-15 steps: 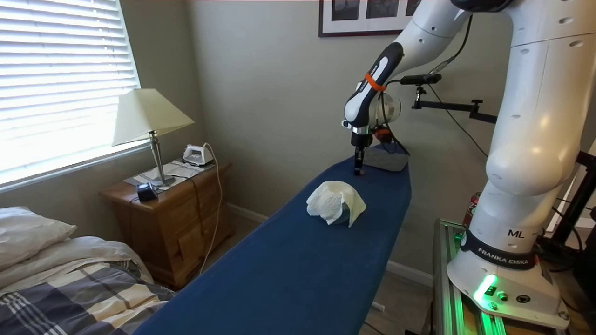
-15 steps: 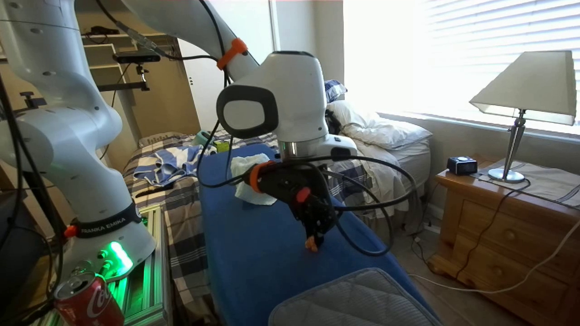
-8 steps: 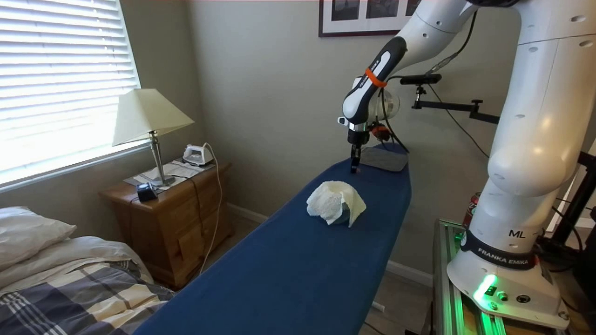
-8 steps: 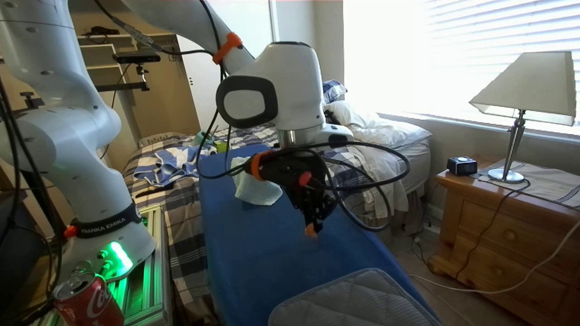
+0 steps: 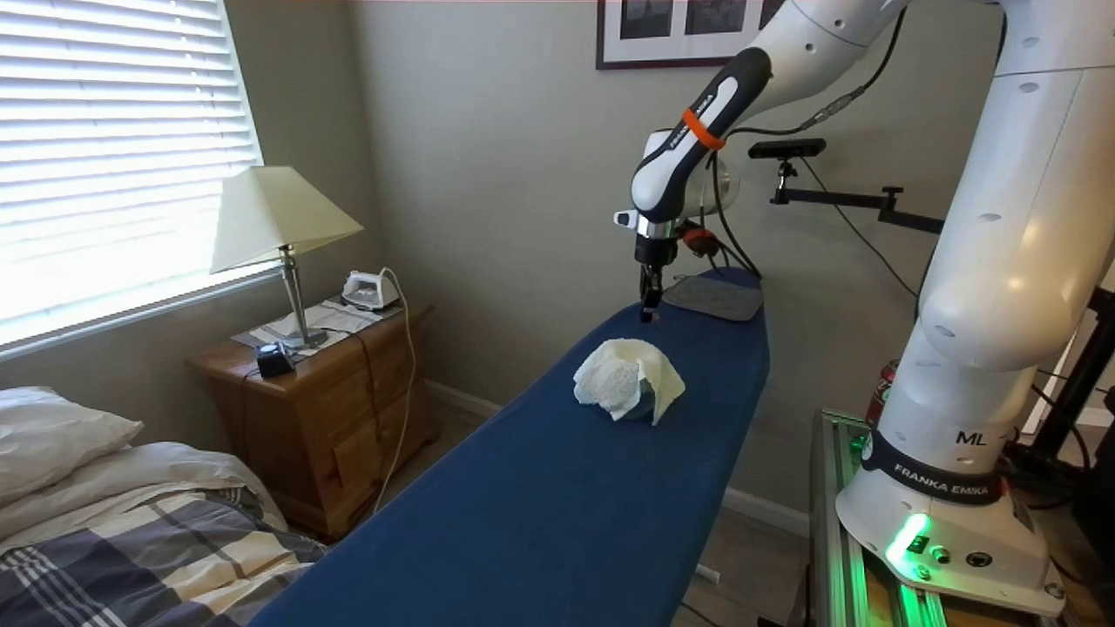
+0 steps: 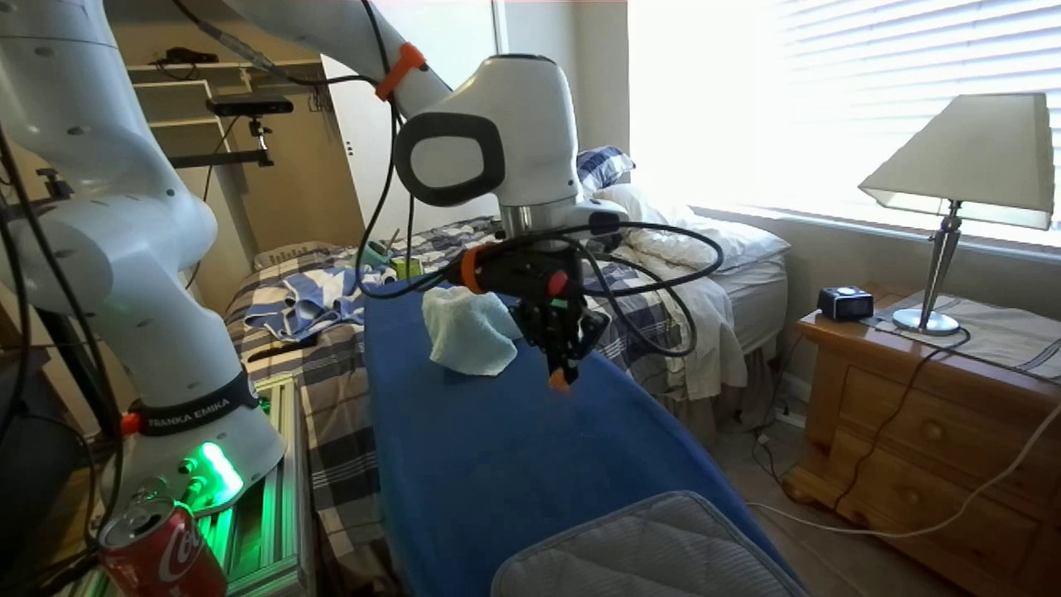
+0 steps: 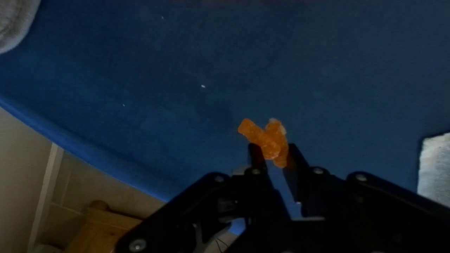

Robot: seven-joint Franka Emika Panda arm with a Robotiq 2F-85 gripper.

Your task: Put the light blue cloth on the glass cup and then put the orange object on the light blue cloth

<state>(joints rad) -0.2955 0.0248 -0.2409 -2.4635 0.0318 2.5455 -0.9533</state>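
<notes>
The light blue cloth (image 5: 623, 374) is draped as a raised, tent-like heap on the dark blue board; it also shows in an exterior view (image 6: 468, 332) and at the right edge of the wrist view (image 7: 436, 168). The glass cup is hidden; I cannot tell whether the darker patch under the cloth's open fold is part of it. My gripper (image 7: 273, 151) is shut on the orange object (image 7: 262, 137), a small two-lobed orange piece sticking out past the fingertips. In an exterior view the orange object (image 6: 560, 381) hangs above the board, apart from the cloth and to its right.
The dark blue ironing board (image 5: 540, 505) carries a grey quilted pad (image 6: 646, 551) at its narrow end. A wooden nightstand (image 5: 305, 435) with a lamp (image 5: 283, 218) stands beyond the board. A red can (image 6: 162, 551) stands by the robot base. Cables loop round the wrist.
My gripper has risen from near the board with the orange object held and has moved away from the grey pad, toward the cloth. The cloth has not moved.
</notes>
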